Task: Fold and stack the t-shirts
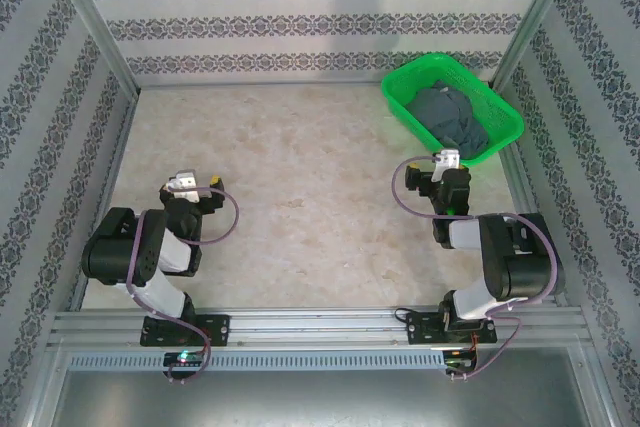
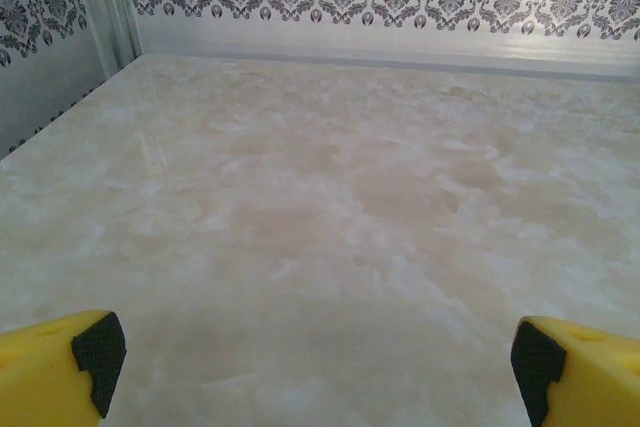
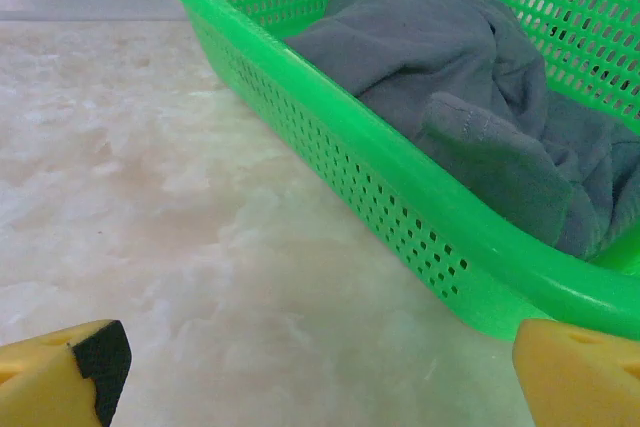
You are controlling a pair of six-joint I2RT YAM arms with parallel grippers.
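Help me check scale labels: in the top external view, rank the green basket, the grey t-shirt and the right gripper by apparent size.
Largest to smallest:
1. green basket
2. t-shirt, bunched inside it
3. right gripper, though it may sit nearer the camera

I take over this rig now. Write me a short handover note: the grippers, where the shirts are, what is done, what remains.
Grippers: the left gripper is open and empty, low over the table. The right gripper is open and empty, facing the green basket.
Things: the grey t-shirt cloth lies crumpled inside the basket. I cannot tell how many shirts it is.
Done: nothing folded.
Left: take out, fold, stack.
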